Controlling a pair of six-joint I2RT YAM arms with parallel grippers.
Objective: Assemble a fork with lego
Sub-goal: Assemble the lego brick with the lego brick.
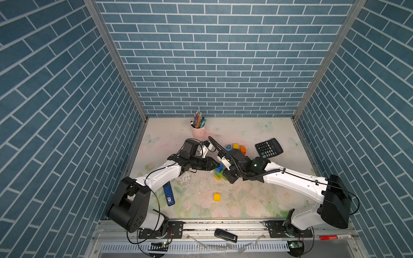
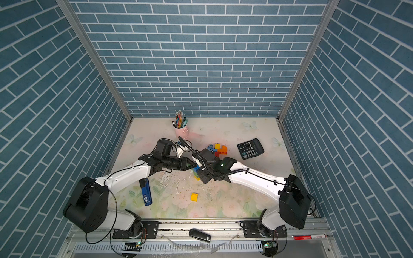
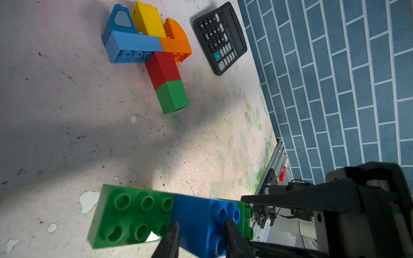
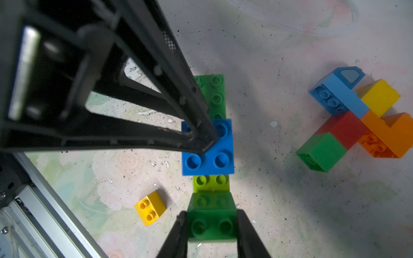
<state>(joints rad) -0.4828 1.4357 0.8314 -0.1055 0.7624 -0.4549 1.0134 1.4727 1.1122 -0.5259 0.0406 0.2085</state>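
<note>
Tabletop (image 4: 290, 201) lego row (image 4: 207, 166) clamped in right claw (image 4: 211, 213)

Lego (image 4: 207, 166) glossy smooth plastic; table (image 4: 279, 201) matt, scuffed, flaking print; calculator (image 3: 220, 38) matt black plastic.

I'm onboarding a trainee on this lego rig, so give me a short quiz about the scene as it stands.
1. True or false: the loose yellow brick lies apart from the brick strip.
2. The right gripper clamps which brick? A) blue B) green C) orange
3. Which colour of brick does the left gripper straddle?
Key: 1 true; 2 B, the green end brick; 3 blue brick.
</note>
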